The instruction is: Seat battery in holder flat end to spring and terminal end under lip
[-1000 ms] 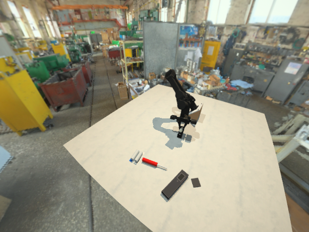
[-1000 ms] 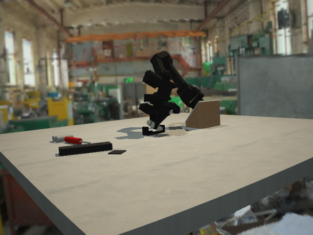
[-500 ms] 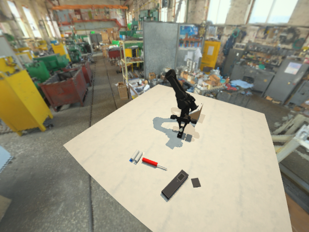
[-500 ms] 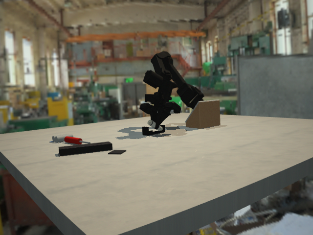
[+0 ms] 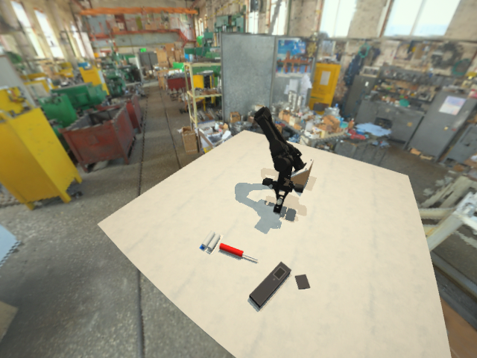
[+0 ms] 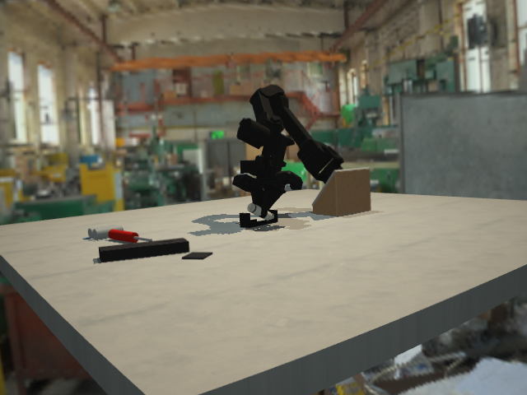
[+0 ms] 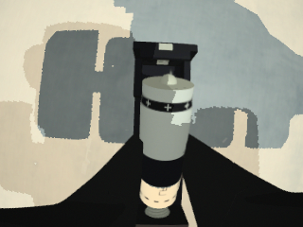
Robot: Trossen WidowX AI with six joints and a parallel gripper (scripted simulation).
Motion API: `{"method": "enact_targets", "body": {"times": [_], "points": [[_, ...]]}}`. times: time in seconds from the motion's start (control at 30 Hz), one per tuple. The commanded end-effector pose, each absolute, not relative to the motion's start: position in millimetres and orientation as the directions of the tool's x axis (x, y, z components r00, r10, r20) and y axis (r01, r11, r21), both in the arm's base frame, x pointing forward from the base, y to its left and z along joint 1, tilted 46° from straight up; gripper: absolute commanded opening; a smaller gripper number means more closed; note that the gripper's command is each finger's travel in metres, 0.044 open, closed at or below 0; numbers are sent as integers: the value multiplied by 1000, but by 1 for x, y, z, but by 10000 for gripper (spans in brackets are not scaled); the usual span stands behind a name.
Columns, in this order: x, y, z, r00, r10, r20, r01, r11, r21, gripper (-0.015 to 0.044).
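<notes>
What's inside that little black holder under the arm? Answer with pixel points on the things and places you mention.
The tilted battery's [image 7: 166,134] flat end is down at a coiled spring [image 7: 157,212]; its terminal end is raised. The battery and hand [image 6: 260,208] [image 7: 161,140] cover most of the holder's [image 6: 245,220] [image 7: 138,101] floor, so I can't see what lies there.

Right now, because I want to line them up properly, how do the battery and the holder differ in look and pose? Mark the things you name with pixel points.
The battery [image 6: 254,208] [image 7: 165,130] is a pale round cylinder with dark bands; the holder [image 6: 247,222] [image 7: 165,50] is black and angular. The battery tilts, its terminal end raised, while the holder sits level on the table. The battery is clamped in the gripper [image 6: 264,214] [image 7: 163,156]; the holder stands beneath it. Their long directions look roughly aligned in the wrist view.
</notes>
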State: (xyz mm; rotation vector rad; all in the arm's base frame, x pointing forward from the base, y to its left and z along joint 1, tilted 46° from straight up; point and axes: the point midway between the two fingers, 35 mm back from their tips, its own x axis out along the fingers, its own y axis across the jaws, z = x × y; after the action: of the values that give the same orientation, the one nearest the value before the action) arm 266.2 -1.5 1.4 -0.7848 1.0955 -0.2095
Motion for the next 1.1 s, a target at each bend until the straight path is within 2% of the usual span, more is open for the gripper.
{"method": "enact_targets", "body": {"times": [0.0, 1.07], "points": [[264, -3, -2, 438, -529, -727, -224, 719, -658, 71], [271, -4, -6, 276, -586, -762, -218, 733, -644, 71]]}}
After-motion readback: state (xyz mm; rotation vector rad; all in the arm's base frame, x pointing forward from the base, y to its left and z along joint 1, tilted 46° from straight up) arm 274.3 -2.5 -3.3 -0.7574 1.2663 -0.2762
